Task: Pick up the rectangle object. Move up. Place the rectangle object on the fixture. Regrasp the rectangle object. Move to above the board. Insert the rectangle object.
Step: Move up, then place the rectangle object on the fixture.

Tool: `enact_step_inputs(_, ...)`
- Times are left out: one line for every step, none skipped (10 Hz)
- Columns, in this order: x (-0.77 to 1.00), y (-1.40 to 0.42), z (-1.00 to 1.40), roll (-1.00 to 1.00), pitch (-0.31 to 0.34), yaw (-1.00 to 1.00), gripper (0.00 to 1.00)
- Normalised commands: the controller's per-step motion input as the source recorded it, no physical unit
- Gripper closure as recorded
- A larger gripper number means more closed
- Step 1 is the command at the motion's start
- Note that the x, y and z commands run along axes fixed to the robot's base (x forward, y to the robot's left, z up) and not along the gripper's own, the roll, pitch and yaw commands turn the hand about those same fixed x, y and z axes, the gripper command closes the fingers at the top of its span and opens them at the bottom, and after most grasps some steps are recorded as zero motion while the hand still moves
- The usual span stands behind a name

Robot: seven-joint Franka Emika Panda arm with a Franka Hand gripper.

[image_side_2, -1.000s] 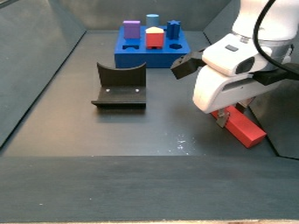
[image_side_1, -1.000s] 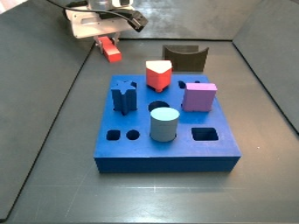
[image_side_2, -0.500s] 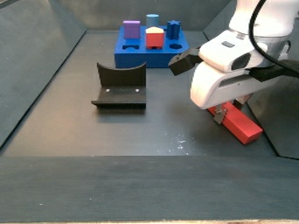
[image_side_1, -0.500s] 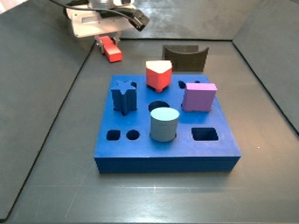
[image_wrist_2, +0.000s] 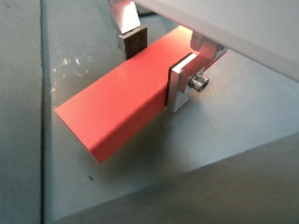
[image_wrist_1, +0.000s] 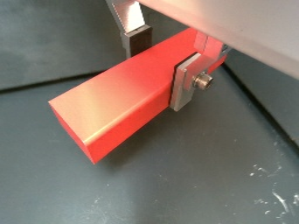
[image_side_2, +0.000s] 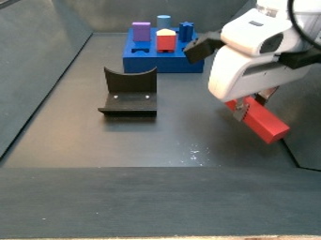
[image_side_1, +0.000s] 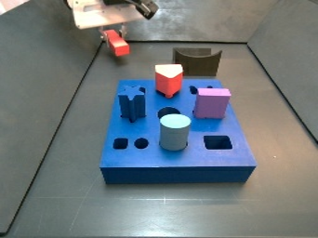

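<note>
Rectangle object (image_wrist_1: 122, 101) is clamped in the gripper (image_wrist_1: 163, 54), one silver finger (image_wrist_1: 191, 80) flat on each long side, grip near the middle so the bar sticks out on both sides. In a side view the rectangle object (image_side_2: 264, 123) looks clear of the floor and about level, hanging under the gripper (image_side_2: 251, 105); I'd read this as the move-up step, pick done. You can't seat it in the board from this hold across its middle, which is why the fixture (image_side_2: 128, 94) comes next: rest the bar there, let go, retake it at a better angle. Fixture sits well apart from the bar, across the floor, with its curved notch facing up and nothing in it. The board (image_side_1: 174, 139) lies beyond it, with pegs standing in several holes and a rectangular hole (image_side_1: 218, 143) open near one corner, likely the target. Watch the overhang on both sides: even a grip near the centre may let the bar pivot on contact.
</note>
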Motion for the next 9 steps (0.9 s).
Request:
enact_step_inputs(-0.03,0.00,0.26,0.09,0.105,-0.02,1.00)
enact_step_inputs(0.00,0.00,1.00,0.00,0.000,0.00,1.00)
enact_step_inputs(0.01,0.00,1.00,0.02,0.006,0.02,1.00)
enact_step_inputs(0.00,0.00,1.00,0.02,0.029,0.01,1.00)
enact_step_inputs(-0.01,0.00,1.00,0.03,0.048,0.01,1.00)
enact_step_inputs(-0.02,0.00,1.00,0.05,0.067,-0.01,1.00)
enact_step_inputs(-0.02,0.00,1.00,0.07,0.076,-0.02,1.00)
enact_step_inputs(-0.03,0.00,1.00,0.08,0.084,-0.02,1.00)
enact_step_inputs(-0.03,0.00,1.00,0.10,0.093,-0.02,1.00)
